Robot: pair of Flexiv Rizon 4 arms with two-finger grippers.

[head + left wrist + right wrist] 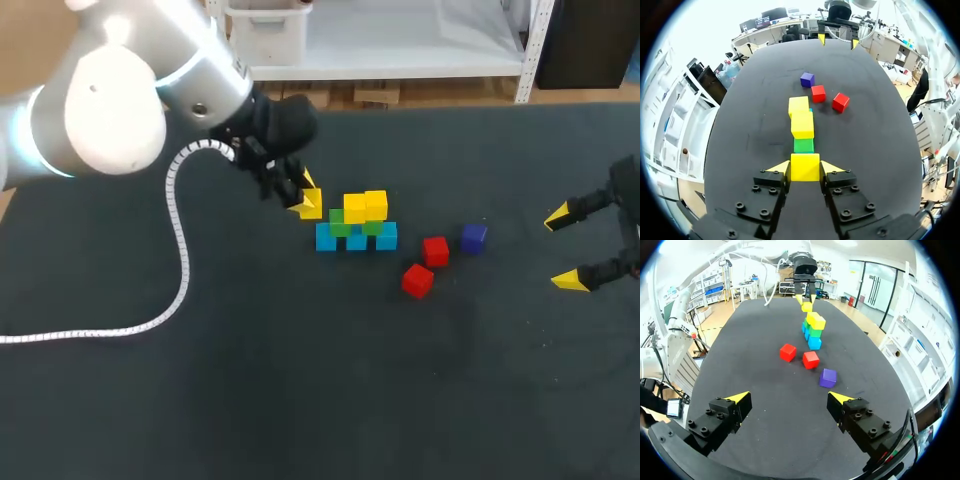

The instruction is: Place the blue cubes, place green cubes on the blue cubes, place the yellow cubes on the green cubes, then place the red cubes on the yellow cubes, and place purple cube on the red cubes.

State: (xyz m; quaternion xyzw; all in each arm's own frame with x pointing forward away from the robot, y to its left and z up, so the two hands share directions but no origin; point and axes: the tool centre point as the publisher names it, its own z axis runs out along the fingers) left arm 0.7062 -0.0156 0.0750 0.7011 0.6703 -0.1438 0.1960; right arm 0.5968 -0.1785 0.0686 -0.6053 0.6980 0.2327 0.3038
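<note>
**Left hand (pixel 805 168) pinching a yellow cube (pixel 805 164)**

We find the cube gripped from both sides, just beside the left end of the stack (pixel 357 224). The stack has three blue cubes (pixel 356 240) in a row on the worktop (pixel 300 380), two green cubes (pixel 340 226) on them and two yellow cubes (pixel 365 206) on top. Two red cubes (pixel 435 250) and the purple cube (pixel 474 236) lie loose to its right. The right hand (pixel 789 398) is spread, well apart from them.
</note>
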